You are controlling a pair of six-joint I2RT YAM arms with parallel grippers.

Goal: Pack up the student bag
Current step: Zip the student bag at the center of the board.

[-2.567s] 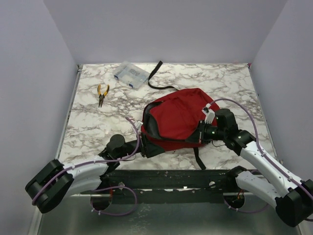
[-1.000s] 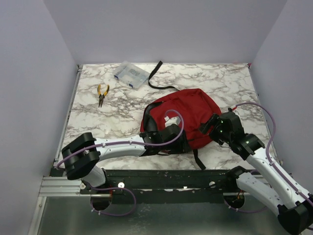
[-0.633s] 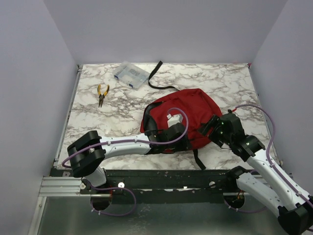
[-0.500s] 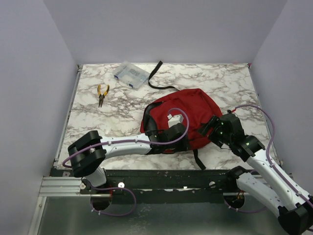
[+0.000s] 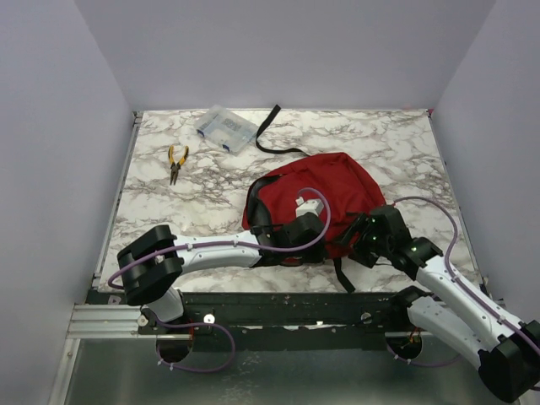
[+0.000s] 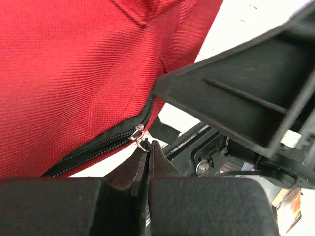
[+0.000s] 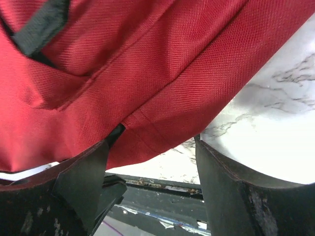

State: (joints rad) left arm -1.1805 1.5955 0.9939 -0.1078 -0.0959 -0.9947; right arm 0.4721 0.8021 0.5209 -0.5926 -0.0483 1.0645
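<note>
The left gripper [image 6: 146, 149] is pinching the zip pull [image 6: 140, 138] of the student bag [image 6: 74, 73], while the right gripper [image 7: 150, 150] is gaping around its edge.

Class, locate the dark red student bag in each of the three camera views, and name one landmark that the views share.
Top external: student bag right of centre.
Left wrist: student bag fills upper left, zip pull at its lower edge.
Right wrist: student bag fills the top and left.
Shared landmark: the marble table.

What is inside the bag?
Nothing shows. Red fabric of the bag covers its inside, and the zip at the left gripper looks closed, so any contents are hidden.
</note>
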